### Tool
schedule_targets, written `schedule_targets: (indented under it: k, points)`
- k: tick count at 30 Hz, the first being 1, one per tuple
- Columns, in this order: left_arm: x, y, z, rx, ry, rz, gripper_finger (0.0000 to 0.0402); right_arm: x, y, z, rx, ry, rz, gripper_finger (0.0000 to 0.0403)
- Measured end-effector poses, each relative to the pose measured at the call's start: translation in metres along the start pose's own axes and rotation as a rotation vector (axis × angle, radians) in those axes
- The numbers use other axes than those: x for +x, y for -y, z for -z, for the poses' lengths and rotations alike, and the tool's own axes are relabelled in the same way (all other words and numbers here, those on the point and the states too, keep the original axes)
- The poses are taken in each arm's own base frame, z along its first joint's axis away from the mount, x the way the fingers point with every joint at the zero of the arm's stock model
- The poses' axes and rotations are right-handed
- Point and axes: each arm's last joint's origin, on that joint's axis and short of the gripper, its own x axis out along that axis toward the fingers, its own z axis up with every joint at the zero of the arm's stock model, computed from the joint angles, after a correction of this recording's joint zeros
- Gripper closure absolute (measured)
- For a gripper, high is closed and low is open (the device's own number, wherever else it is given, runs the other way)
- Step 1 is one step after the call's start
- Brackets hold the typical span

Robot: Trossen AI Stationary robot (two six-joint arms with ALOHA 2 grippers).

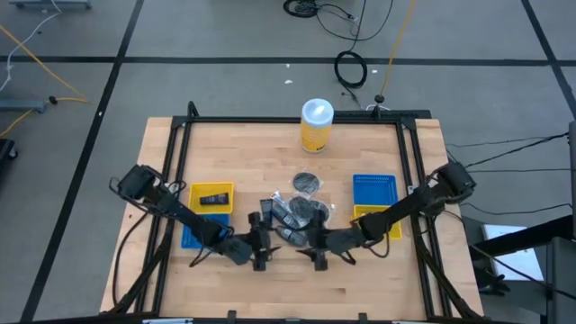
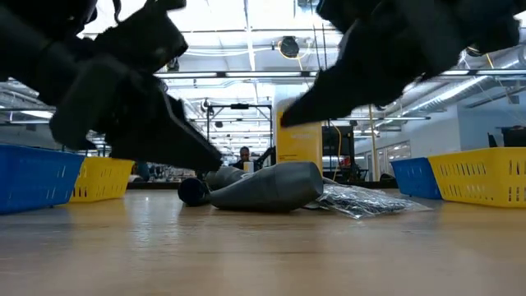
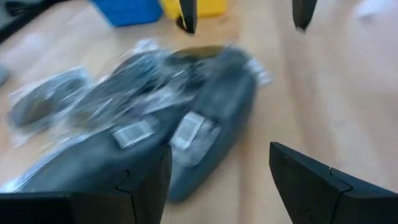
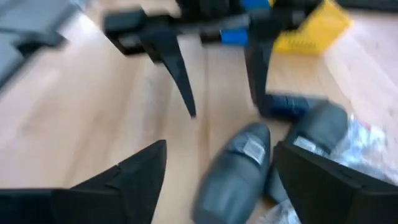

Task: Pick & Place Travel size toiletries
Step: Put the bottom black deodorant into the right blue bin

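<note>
Soft grey crinkly-wrapped toiletries (image 1: 292, 214)

High view straight down; low view level; both share the toiletries (image 1: 292, 214)

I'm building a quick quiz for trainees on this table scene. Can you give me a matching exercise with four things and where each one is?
Things:
1. yellow canister
2. round dark disc
3. black oblong item
4. left claw

Places:
A. inside the yellow tray on the left
B. at the far edge of the table, standing upright
C. low over the near side of the pile of toiletries, fingers apart
D. alone on bare wood between the canister and the pile

Pairs: 1-B, 2-D, 3-A, 4-C
</note>
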Motion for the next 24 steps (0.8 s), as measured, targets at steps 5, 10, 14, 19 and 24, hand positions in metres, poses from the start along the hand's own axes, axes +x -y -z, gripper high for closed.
schedule_targets:
  k: [5,10,14,19,24]
  points:
    - [-0.001,-0.006,0.008,-0.020,-0.046,-0.139,0.0135,0.016,0.006,0.001,0.044,-0.041,0.007,0.0092]
    - [0.003,-0.014,0.013,-0.083,-0.085,-0.202,0.0135,0.028,0.012,0.008,0.071,-0.082,0.038,0.0101]
    - [0.006,-0.020,0.013,-0.124,-0.102,-0.202,0.0135,0.036,0.012,0.011,0.100,-0.099,0.019,0.0117]
    - [0.008,-0.022,0.012,-0.142,-0.107,-0.191,0.0135,0.047,0.009,0.019,0.097,-0.154,0.031,0.0138]
    - [0.007,-0.021,0.012,-0.146,-0.105,-0.183,0.0135,0.049,0.009,0.021,0.105,-0.162,0.048,0.0163]
